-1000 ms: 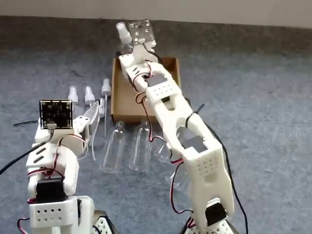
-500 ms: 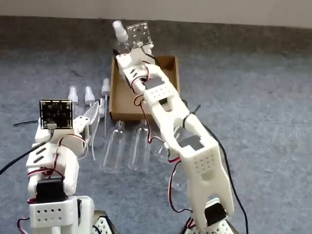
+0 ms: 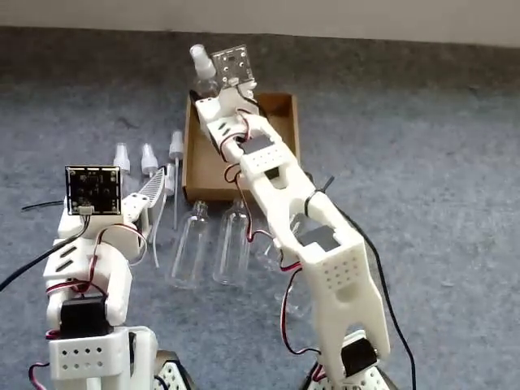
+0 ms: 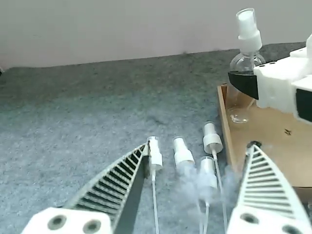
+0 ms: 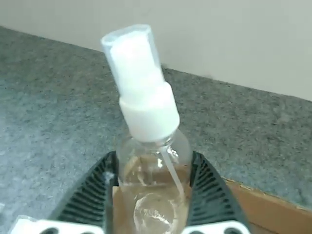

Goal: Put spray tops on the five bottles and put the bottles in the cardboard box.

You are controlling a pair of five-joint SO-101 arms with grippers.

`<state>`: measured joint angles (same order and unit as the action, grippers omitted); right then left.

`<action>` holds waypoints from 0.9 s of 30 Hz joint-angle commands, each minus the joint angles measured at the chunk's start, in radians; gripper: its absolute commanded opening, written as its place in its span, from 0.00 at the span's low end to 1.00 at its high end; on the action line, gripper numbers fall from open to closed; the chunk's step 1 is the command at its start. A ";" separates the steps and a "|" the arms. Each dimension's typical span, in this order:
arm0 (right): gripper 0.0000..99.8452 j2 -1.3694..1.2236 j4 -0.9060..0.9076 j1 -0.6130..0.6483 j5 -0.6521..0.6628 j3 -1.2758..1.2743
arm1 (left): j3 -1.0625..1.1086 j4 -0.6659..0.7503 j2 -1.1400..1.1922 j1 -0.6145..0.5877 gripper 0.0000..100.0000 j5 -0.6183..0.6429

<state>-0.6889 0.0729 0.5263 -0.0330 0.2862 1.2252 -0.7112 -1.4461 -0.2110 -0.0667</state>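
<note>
The right end effector (image 5: pixel 152 170) pinches the capped bottle (image 5: pixel 146 122), long axis upright, at the 11 o'clock corner of the cardboard box (image 3: pixel 284 114), whose free floor lies toward 5 o'clock. The left end effector (image 4: pixel 200 148) hangs spread over loose spray tops (image 4: pixel 183 153) at the box's 9 o'clock

We see grey carpet (image 3: pixel 455 162) under everything, and a pale wall (image 3: pixel 366 15) runs along the frame's top edge.

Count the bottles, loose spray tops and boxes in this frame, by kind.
Capped bottle, in the right gripper: 1
Uncapped bottles: 4, two partly behind an arm
Loose spray tops: 4
Cardboard box: 1
Total: 10
</note>
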 commanded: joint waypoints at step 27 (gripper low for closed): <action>0.18 0.030 -0.016 0.041 0.012 0.016 | -0.018 0.018 -0.002 -0.007 0.28 -0.005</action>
<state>-0.6889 0.0729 0.5539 -0.0299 0.2862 1.2252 -0.7112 -1.4461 -0.2110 -0.0667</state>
